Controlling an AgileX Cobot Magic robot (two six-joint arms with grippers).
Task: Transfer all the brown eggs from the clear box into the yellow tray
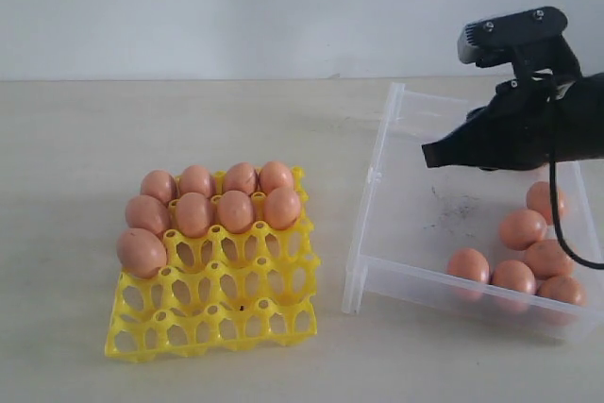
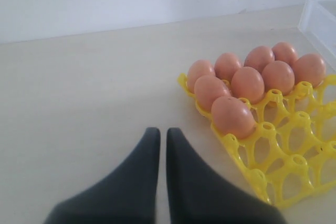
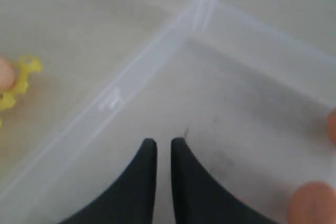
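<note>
**Over the clear box (image 1: 374, 176), an empty tool**

The right tool (image 1: 429, 155) hangs with its fingers together, gripping nothing. The left tool (image 2: 161, 130) is likewise closed, over the table (image 2: 79, 103). At least seven smooth, orange-tinted brown eggs (image 1: 522, 228) cluster at the box's right end. Nine stand roughly on end in the yellow tray (image 1: 212, 313).

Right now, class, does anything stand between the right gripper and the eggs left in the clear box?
Nothing visible does. The right gripper hangs over the clear box, and only bare box floor separates it from the eggs clustered in one corner.
</note>
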